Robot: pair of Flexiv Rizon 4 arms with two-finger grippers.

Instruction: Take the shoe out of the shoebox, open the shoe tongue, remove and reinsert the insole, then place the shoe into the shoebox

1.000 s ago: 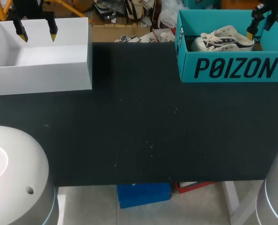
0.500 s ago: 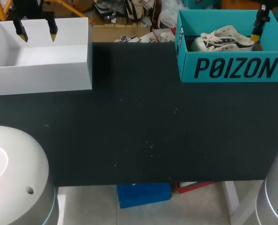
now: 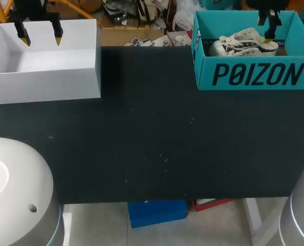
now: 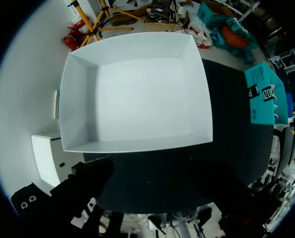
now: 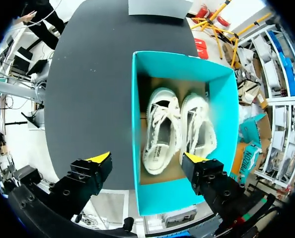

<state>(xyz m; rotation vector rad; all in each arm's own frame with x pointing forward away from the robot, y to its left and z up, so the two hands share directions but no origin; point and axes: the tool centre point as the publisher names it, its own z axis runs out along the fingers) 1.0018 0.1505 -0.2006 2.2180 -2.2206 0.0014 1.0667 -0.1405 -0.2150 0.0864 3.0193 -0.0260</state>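
A pair of white sneakers (image 3: 242,44) lies side by side in the open teal shoebox (image 3: 254,75) at the table's back right. My right gripper (image 3: 267,29) hangs over the box's right part, above the shoes. In the right wrist view its yellow-tipped fingers stand wide apart, open and holding nothing; my right gripper (image 5: 147,158) is above the heel end of the two shoes (image 5: 160,130), and the teal shoebox wall (image 5: 136,104) runs beneath it. My left gripper (image 3: 40,37) is open and empty over the back left.
An empty white box (image 3: 49,82) stands at the back left under my left gripper; the left wrist view looks straight down into the white box (image 4: 137,94). The black tabletop (image 3: 152,138) stretches between the two boxes and to the front edge.
My right gripper has moved left, from the shoebox's right rim to above the shoes. The left arm has not moved.
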